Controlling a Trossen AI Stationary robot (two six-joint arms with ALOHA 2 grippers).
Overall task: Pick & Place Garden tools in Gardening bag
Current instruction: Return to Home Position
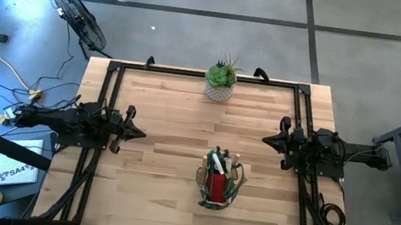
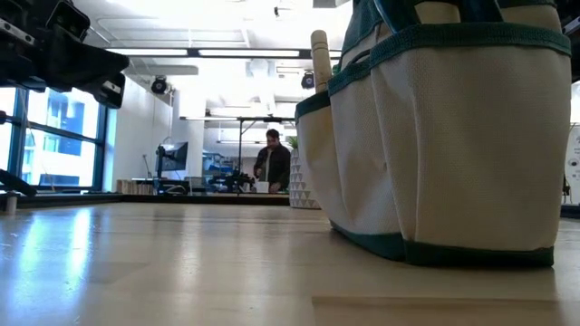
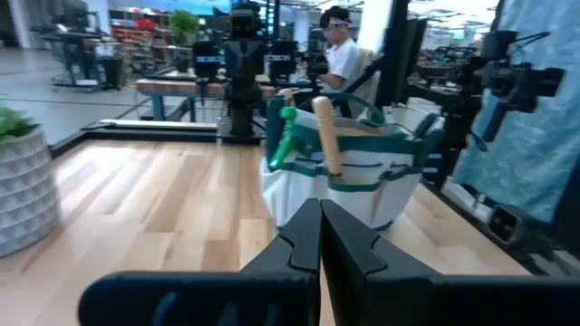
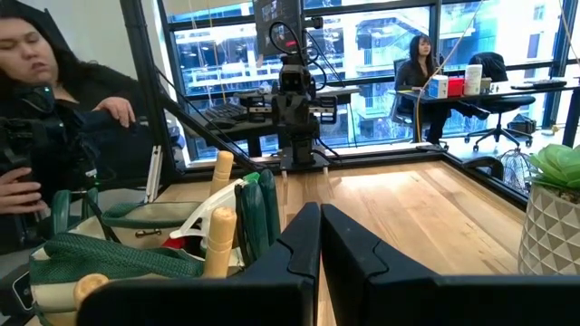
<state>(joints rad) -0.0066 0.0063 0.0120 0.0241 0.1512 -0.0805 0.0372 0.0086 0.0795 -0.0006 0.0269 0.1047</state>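
Pressing its two dark fingers flat together with nothing between them, the left gripper (image 3: 319, 240) hangs empty over the left edge of the table (image 1: 170, 116). The right gripper (image 4: 320, 240) is drawn together the same way, also empty, over the right edge. The two point at each other across the bare wood, well apart from everything standing on it. Between them, toward the side of the table away from the plant, the gardening bag (image 1: 220, 183) stands upright. Pale wooden handles (image 3: 326, 136) stick up out of its pockets, a red cone-shaped piece (image 1: 215, 185) fills its middle, and a green-and-white piece (image 1: 215, 162) lies across its top. At the middle of the opposite edge sits a green spiky plant (image 1: 222, 75) in a white pot (image 1: 219, 92), well apart from the bag. Beyond the table, a fan (image 1: 82, 17) stands on the floor, and a person (image 2: 275, 163) stands far back in the room.
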